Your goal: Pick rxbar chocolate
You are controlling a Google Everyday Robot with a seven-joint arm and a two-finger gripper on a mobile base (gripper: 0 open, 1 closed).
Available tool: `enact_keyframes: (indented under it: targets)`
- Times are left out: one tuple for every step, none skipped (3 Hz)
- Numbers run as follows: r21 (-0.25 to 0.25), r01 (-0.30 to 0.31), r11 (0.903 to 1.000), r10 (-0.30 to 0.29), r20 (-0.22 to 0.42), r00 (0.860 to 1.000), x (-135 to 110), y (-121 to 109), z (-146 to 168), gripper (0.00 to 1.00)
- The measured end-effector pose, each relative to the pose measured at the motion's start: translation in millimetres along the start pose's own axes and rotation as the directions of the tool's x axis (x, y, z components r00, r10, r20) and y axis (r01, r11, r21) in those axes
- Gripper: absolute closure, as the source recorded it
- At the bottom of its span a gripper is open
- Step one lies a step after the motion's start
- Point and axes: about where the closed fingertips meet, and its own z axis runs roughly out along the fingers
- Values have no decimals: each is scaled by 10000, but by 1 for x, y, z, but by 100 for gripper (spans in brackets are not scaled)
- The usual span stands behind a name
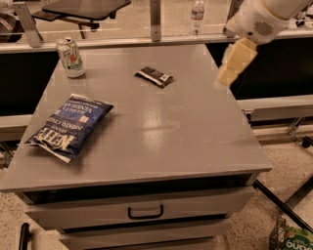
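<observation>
Claw [229,73]: upper right of the frame, hanging over the right edge of the tabletop [166,136]. It shows as a blurred cream shape pointing down and to the left, and it touches nothing.
Claw state: cannot tell whether apart or together.
Arm [261,19]: white housing entering from the top right corner, directly above the claw.
Rxbar chocolate [154,76]: lying flat on the tabletop at upper centre of the frame, toward the far edge. Dark wrapper with pale ends, set at a slant. It is well to the left of the claw and not touched.
Chip bag [68,128]: blue, lying flat on the left of the tabletop near the front-left corner, apart from the bar.
Drink can [70,57]: green and white, upright at the far left corner of the tabletop.
Water bottle [197,14]: upright beyond the tabletop, top of the frame, right of centre.
Drawer handle [145,212]: dark, on the drawer front below the tabletop, bottom centre.
Green package [293,239]: on the floor in the lower right corner, partly cut off.
</observation>
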Motion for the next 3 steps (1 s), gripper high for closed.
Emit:
enact_keyframes:
  targets:
    - [111,-163,9998,155,658,9977,-29,-41,24,0]
    - [294,-692,9972,654,1147,9912,-50,-80,52,0]
    - [-87,-2655,9641,2623,1901,9461,-61,-124,121,0]
